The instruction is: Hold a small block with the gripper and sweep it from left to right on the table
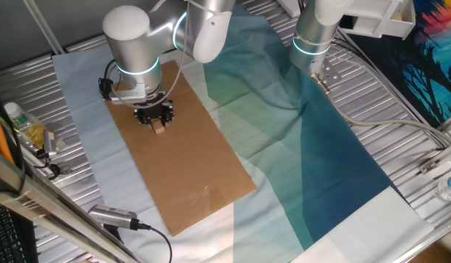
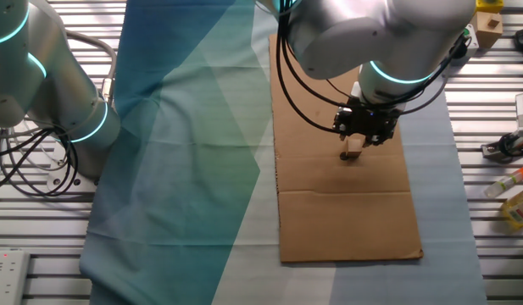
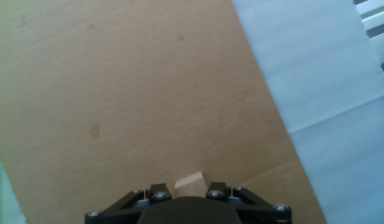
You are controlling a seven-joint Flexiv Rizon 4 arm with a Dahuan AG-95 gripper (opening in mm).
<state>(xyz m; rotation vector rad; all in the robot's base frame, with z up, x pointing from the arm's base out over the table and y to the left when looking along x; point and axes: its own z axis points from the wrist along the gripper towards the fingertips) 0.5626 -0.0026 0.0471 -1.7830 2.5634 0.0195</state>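
The small block (image 1: 159, 128) is a tan wooden cube held between the black fingers of my gripper (image 1: 156, 120), over the far-left part of the brown cardboard (image 1: 188, 175) on the table (image 1: 400, 139). In the other fixed view the block (image 2: 353, 152) hangs below the gripper (image 2: 359, 135) with its lower end at the cardboard (image 2: 346, 212). In the hand view the block (image 3: 192, 183) shows between the jaws of the gripper (image 3: 190, 190), which are shut on it, over the cardboard (image 3: 135, 99).
The idle second silver arm (image 1: 316, 29) stands at the back on the ribbed metal beside the teal cloth (image 1: 313, 146). A bottle (image 1: 24, 126) and a cabled handheld device (image 1: 112, 217) lie at the left edge. Tools and bottles (image 2: 515, 182) sit on the ribbed metal beside the pale cloth (image 2: 435, 169).
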